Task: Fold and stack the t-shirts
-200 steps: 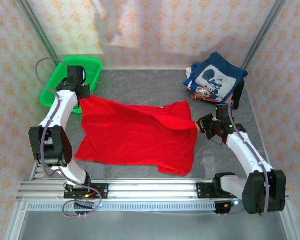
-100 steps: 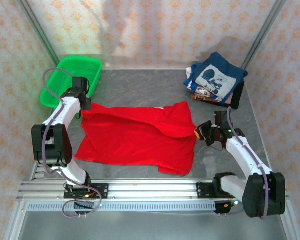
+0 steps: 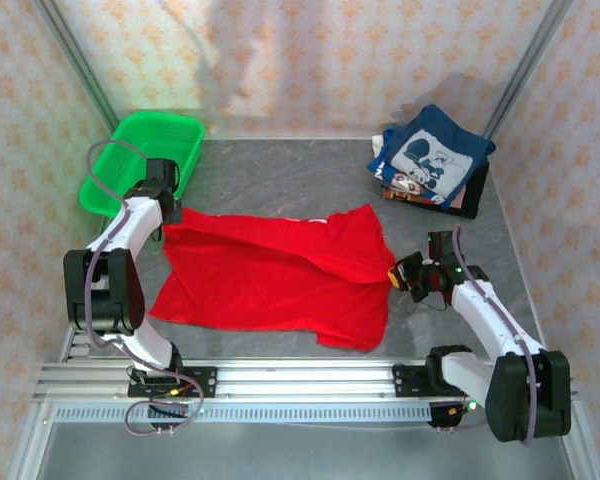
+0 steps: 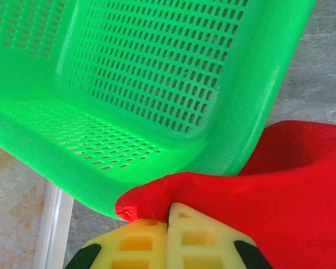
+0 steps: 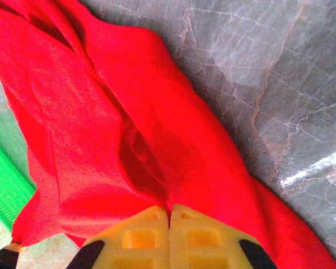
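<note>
The red t-shirt (image 3: pixel 275 275) lies spread on the grey tabletop (image 3: pixel 280 170), in the middle and toward the near edge. Its long axis runs left to right, from one arm to the other. The near edge lies flat, while the far right part is lifted and folded over itself in a loose ridge.

The left end effector (image 3: pixel 168 212) is at the far left corner of the shirt, just beside the green basket (image 3: pixel 145 150). In the left wrist view its yellow pads (image 4: pixel 207 235) are pressed together with a bunch of red cloth pinched between them, and the basket's rim is directly behind this bunch. The right end effector (image 3: pixel 400 272) is at the right edge of the shirt. In the right wrist view its jaws are also closed tight on red cloth, and deep folds run away from the pads over the marbled surface. These pinched folds can be seen in the wrist views but are too small to tell from above.

The top view shows a stack of folded shirts in the far right corner, well apart from the red one, with a navy t-shirt (image 3: pixel 435 155) with white print on top.
</note>
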